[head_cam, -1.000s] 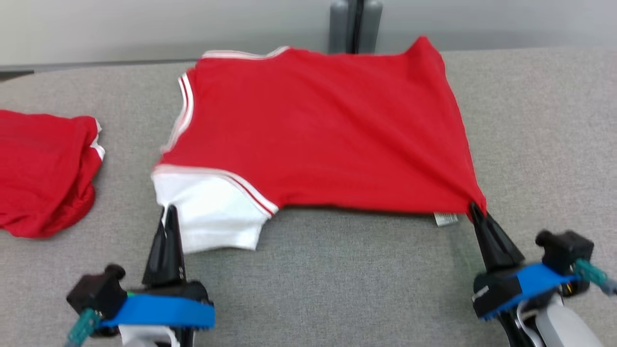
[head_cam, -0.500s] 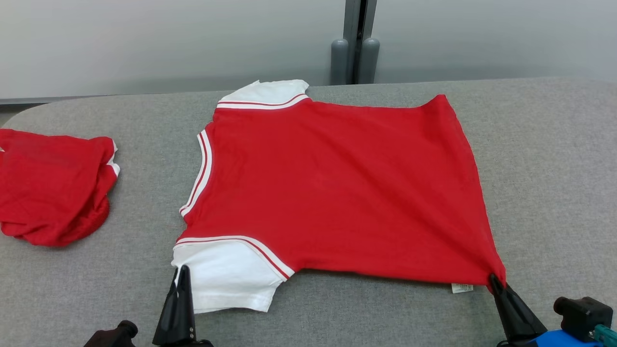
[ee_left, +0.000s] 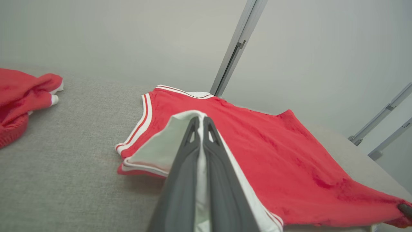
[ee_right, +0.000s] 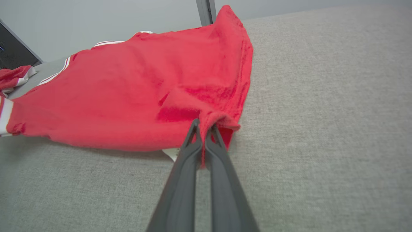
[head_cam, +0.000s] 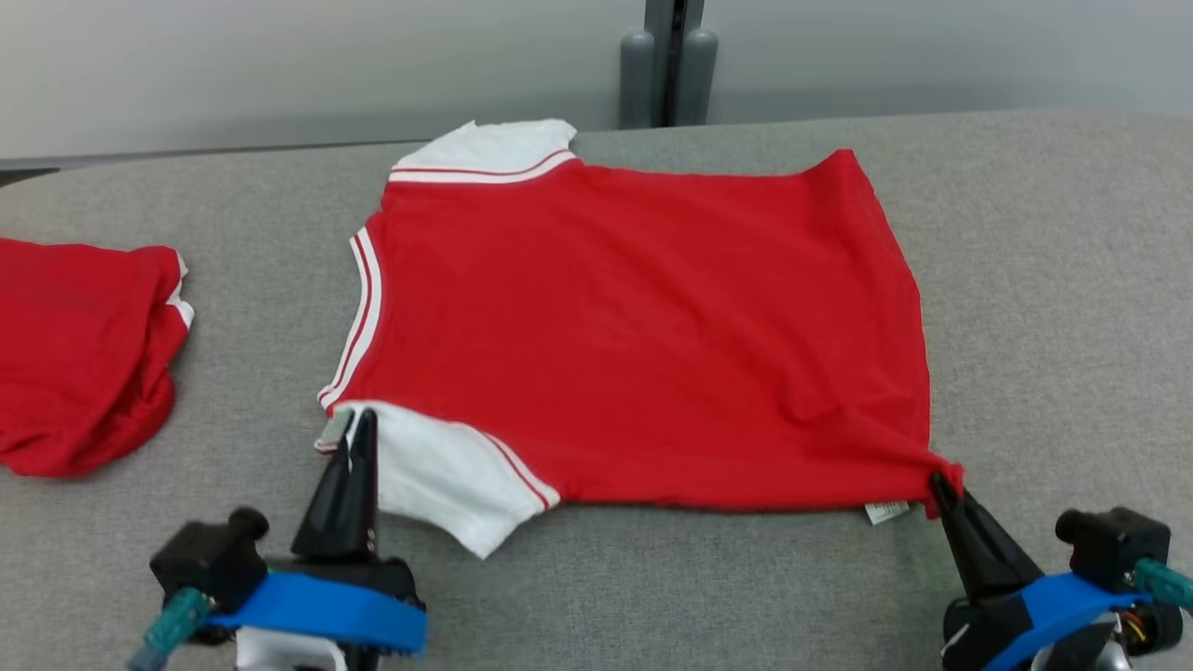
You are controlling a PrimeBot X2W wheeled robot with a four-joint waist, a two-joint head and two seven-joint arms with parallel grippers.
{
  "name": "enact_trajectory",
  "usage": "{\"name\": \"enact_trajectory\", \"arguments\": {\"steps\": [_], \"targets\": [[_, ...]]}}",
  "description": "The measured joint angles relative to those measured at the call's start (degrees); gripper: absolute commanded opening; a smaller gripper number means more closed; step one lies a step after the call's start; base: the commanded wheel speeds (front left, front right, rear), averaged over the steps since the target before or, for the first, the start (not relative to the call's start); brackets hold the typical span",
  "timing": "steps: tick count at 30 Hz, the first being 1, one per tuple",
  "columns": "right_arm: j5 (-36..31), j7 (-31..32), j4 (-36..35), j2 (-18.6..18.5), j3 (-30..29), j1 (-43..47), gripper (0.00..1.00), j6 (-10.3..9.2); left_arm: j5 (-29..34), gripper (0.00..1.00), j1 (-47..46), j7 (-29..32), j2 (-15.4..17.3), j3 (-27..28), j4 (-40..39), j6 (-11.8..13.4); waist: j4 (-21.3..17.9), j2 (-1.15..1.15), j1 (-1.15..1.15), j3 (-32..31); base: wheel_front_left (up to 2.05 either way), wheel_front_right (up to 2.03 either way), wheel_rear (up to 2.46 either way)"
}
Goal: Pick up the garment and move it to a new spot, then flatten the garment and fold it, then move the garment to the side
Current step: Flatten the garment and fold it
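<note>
Pointing forward, left gripper (head_cam: 362, 419) pinches garment (head_cam: 634, 326) sleeve (head_cam: 438, 475); right gripper (head_cam: 935, 481) pinches hem (head_cam: 909, 471).

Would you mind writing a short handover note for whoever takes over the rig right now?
Left gripper: shut on the near white sleeve, its edge turned up.
Right gripper: shut on the near hem corner of the red shirt.
The shirt lies spread on the grey table, wrinkled near the right corner; a second red garment is bunched at the table's left.
Done: spread out. Left: smooth, fold, move aside.
</note>
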Motion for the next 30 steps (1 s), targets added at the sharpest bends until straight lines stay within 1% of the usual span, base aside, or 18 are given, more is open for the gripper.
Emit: {"name": "enact_trajectory", "arguments": {"steps": [8, 15, 20, 24, 25, 26, 27, 28, 30], "targets": [[0.02, 1.77, 1.64, -0.89, 1.56, -7.0, 0.0, -0.01, 0.45, 0.0, -9.59, 1.18, 2.16, 0.69, 5.0, -1.49, -1.42, 0.0, 0.0, 3.86, 0.0, 0.0, 0.0], [0.58, 2.34, 3.6, -1.62, 3.36, -14.88, 0.0, 0.0, 0.96, 0.0, -18.17, 1.54, 3.23, 0.57, 11.22, -2.9, -2.22, 0.0, 0.01, 7.54, 0.0, 0.0, 0.0], [0.54, 2.79, 6.49, -2.72, 4.68, -20.56, 0.0, -0.01, 1.01, 0.0, -23.98, 0.78, 3.79, 0.51, 16.69, -3.79, -2.41, 0.0, 0.01, 9.65, 0.0, 0.0, 0.0], [0.43, 2.24, 9.76, -2.81, 5.69, -24.47, 0.0, 0.0, 1.02, 0.0, -27.19, -0.49, 3.88, 0.15, 21.09, -4.33, -2.42, 0.0, 0.01, 10.52, 0.0, 0.0, 0.0], [0.09, 2.09, 10.57, -2.83, 5.95, -25.26, 0.11, 0.0, 1.1, 0.0, -27.83, -0.67, 3.86, -0.13, 22.13, -4.46, -2.39, 0.0, 0.01, 10.62, 0.0, 0.0, 0.0], [-0.14, 1.36, 11.36, -2.83, 6.13, -25.93, 0.81, 0.0, 1.1, 0.15, -28.42, -0.97, 3.72, -0.36, 23.19, -4.52, -2.32, 0.0, 0.01, 10.69, 0.0, 0.0, 0.0], [-0.22, 0.69, 12.05, -2.8, 6.22, -26.53, 1.0, 0.0, 1.12, 0.76, -28.97, -1.26, 3.55, -0.53, 24.2, -4.54, -2.21, 0.0, 0.01, 10.72, 0.0, 0.0, 0.0], [-0.67, 0.02, 12.83, -2.85, 6.3, -26.91, 1.0, 0.0, 1.38, 1.0, -29.44, -1.68, 3.33, -0.83, 25.06, -4.71, -2.03, 0.0, 0.01, 10.66, 0.0, 0.0, 0.0], [-1.4, -1.67, 14.06, -2.91, 6.24, -27.17, 1.0, 0.0, 1.54, 1.0, -30.1, -2.57, 2.68, -1.03, 26.6, -4.77, -1.65, 0.0, 0.0, 10.29, 0.0, 0.0, 0.0]]}}
